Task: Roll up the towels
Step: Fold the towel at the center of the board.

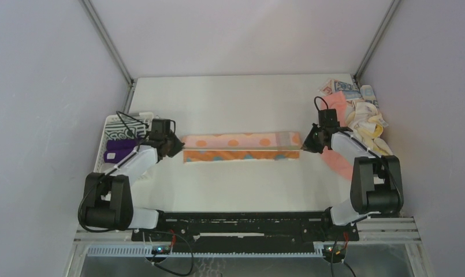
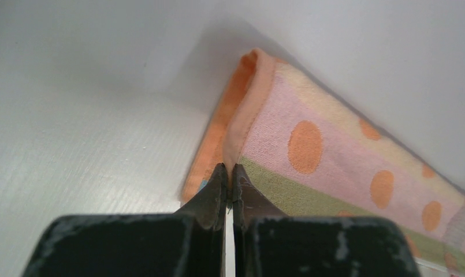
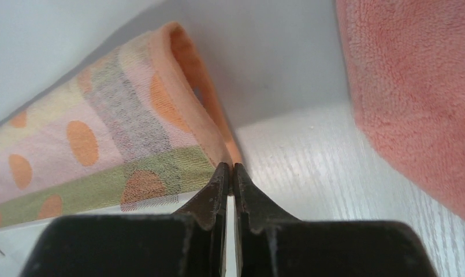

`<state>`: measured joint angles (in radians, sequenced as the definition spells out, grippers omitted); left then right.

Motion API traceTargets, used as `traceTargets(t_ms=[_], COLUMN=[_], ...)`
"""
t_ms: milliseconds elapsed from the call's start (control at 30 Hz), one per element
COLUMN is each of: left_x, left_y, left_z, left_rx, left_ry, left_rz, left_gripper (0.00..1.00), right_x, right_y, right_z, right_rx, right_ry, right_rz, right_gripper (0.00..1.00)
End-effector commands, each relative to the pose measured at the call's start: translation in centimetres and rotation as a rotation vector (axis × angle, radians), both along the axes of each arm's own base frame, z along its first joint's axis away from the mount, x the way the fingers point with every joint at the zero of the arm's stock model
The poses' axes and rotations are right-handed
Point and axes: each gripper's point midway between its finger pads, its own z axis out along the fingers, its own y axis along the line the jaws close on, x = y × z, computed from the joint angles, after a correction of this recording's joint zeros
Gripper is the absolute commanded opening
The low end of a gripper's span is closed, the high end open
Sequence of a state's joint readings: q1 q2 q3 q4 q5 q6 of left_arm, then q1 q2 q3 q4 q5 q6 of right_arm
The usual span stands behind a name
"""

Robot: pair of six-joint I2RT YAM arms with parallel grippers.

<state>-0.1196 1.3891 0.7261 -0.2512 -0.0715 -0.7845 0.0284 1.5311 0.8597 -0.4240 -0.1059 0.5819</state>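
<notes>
Two arms flank a folded dotted towel lying crosswise on the table in the overhead view, left gripper at one end, right gripper at the other. Purple towels sit in the white basket, and a salmon-pink towel lies by a heap of towels. On the left wrist, fingertips are pressed together at the towel's hemmed corner. On the right wrist, fingertips are likewise closed at the opposite corner; whether they pinch cloth is unclear.

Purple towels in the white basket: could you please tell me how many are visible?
2. The first purple towel lies rolled in the white basket; the second purple towel lies beside it, nearer the arm bases. The left arm overlaps the basket, so others may be hidden.
</notes>
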Motion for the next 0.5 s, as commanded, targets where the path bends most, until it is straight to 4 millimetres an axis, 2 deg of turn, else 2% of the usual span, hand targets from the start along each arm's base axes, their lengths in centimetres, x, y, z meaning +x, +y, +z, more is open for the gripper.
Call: traceTargets(t_ms=[0, 100, 233, 400, 467], left_x=[0.7, -0.3, -2.0, -3.2, -3.4], left_y=[1.7, 1.6, 1.6, 1.4, 1.6], left_z=[3.7, 2.9, 0.5, -2.5, -3.0], left_rx=[0.07, 0.055, 0.046, 0.045, 0.052], left_ry=[-0.092, -0.08, -0.032, 0.052, 0.066], left_rz=[0.043, 0.047, 0.052, 0.044, 0.05], left_gripper=[0.0, 0.0, 0.0, 0.0, 0.0], right_x=[-0.1, -1.5, -3.2, -4.4, -4.6], right_y=[-2.0, -1.9, -1.5, -0.9, -0.7], right_z=[2.8, 2.3, 0.7, -1.7, -2.1], right_rx=[-0.088, -0.079, -0.058, -0.05, -0.054], right_ry=[-0.077, -0.063, -0.023, 0.046, 0.062], right_rz=[-0.018, -0.016, -0.014, 0.001, 0.006], right_gripper=[0.0, 0.0, 0.0, 0.0, 0.0])
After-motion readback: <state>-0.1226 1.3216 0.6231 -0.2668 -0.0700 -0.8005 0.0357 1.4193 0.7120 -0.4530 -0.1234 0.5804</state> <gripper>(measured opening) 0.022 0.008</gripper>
